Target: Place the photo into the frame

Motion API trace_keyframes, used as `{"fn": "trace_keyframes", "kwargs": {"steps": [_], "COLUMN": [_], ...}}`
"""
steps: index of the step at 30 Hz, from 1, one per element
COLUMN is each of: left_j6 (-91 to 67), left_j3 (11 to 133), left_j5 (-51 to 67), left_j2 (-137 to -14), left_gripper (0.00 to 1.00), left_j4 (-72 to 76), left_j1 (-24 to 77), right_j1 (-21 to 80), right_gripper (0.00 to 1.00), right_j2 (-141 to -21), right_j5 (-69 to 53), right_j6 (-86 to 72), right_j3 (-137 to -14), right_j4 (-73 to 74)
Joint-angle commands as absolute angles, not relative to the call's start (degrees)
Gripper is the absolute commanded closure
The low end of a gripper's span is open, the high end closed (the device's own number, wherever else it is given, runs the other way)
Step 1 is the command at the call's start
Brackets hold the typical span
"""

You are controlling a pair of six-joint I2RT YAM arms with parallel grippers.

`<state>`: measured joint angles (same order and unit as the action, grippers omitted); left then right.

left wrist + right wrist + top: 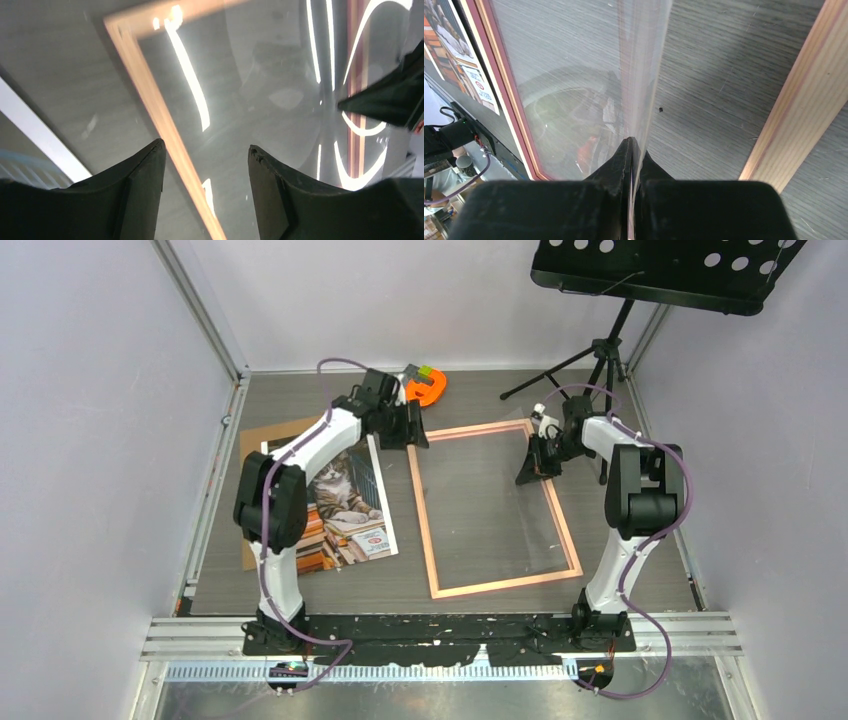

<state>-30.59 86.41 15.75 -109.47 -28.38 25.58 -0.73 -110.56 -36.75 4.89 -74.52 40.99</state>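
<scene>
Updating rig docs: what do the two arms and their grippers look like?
Both the left arm and right arm have white link shells, bulky black joint housings and black bases. A purple cable loops along each. The left gripper and right gripper are matte black with tapered wedge fingers. No markings visible.

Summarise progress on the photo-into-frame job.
Done: nothing placed; the photo lies on the backing board beside the frame. In hand: right gripper shut on the clear pane at its edge; left gripper open over the frame's rail. Left: get the photo into the frame.
</scene>
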Motion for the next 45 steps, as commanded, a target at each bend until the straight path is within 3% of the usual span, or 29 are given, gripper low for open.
{"fn": "trace_keyframes", "kwargs": {"steps": [1,6,19,33,45], "left_j6": [-24.5,-23.0,-23.4,-24.8,-23.7], "left_j3": [100.7,113.6,120.2,116.3,110.6], "left_j5": [14.0,11.1,14.7,15.2,15.3], "left_j2": [-118.2,-126.5,-135.2,-135.3,-125.7], "left_gripper": [0.39,0.39,0.39,0.42,0.39], "left_j4": [-38.3,-42.0,-38.9,-38.7,-39.7], "left_j1": [24.9,24.9,25.0,25.0,24.4], "right_j1": [0.0,0.0,0.0,0.0,0.0], "right_gripper": [0.94,0.94,0.94,0.94,0.94], "right_j2": [-112.2,-113.0,-114.1,-114.6,-113.4], "right_j5": [-35.2,-36.0,-37.8,-38.0,-38.9], "right_j6": [8.1,8.9,8.9,8.6,7.7], "right_j3": [-76.2,-76.5,-76.9,-77.3,-76.7], "right_j4": [42.2,42.6,42.4,42.2,40.8]}}
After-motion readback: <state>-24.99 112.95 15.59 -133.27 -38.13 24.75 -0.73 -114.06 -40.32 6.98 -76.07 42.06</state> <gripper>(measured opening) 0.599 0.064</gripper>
